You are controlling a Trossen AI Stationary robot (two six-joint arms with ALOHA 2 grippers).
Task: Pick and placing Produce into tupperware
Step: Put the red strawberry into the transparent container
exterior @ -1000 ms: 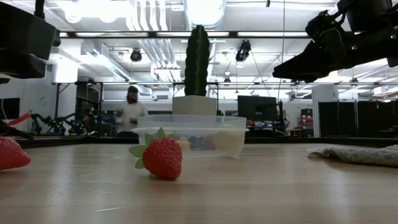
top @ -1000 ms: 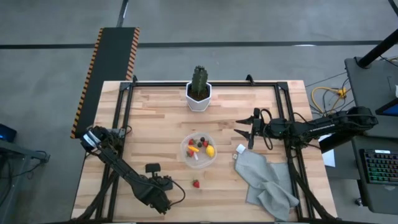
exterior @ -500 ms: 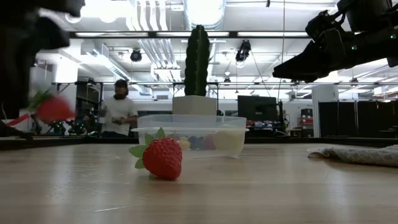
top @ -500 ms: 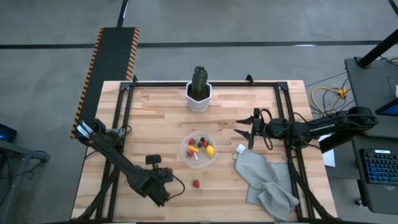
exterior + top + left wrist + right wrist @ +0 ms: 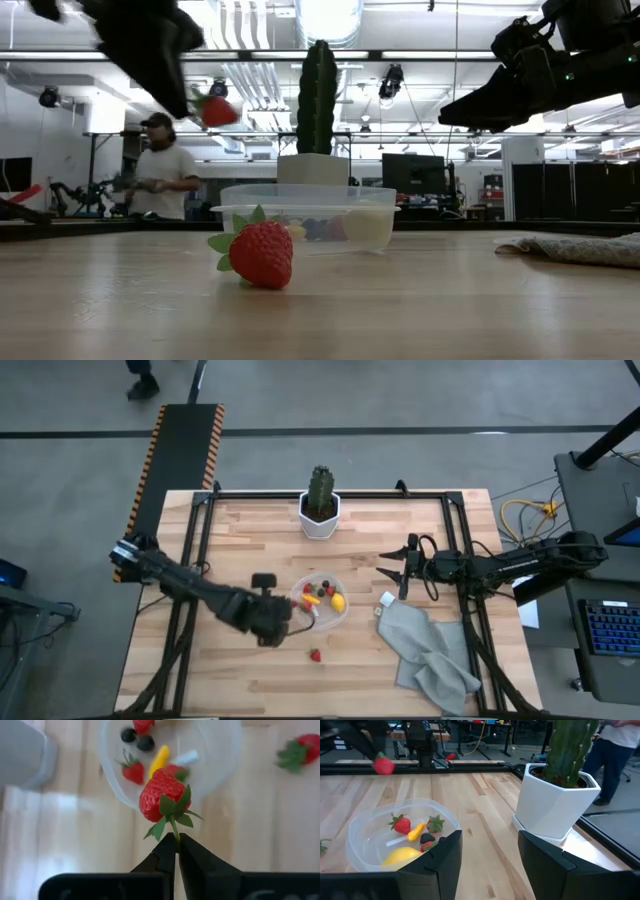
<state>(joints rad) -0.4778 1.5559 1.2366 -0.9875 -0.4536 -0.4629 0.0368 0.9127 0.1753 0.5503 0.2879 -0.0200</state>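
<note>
The carried strawberry (image 5: pixel 161 795) hangs by its green stem from the left gripper (image 5: pixel 177 851), whose fingers are pinched fully together on that stem. In the left wrist view the fruit sits over the near rim of the tupperware (image 5: pixel 220 765), not yet over its middle; in the low view it is raised well above the container's rim (image 5: pixel 300 210) and to one side of it. The tupperware already holds several pieces: a lemon (image 5: pixel 402 855), strawberries (image 5: pixel 401 824), a yellow-orange piece (image 5: pixel 159 761) and dark berries (image 5: pixel 137 739). One further strawberry (image 5: pixel 315 655) lies on the table (image 5: pixel 250 530) just beside the container, on its near side, untouched. The step in hand is judged to be the transport phase of a pick-and-place cycle, with the grasp complete and the release pending. The next move calls for carrying the fruit inward until it is clear of the rim and over the container's interior, then lowering and releasing; because only the thin stem is held, the fruit may swing, so a release near the wall risks a bounce outward. The right gripper (image 5: pixel 385 565) waits partly open above the table, beyond the grey cloth (image 5: pixel 430 650) and well apart from the container, facing the white plant pot (image 5: pixel 555 805).
</note>
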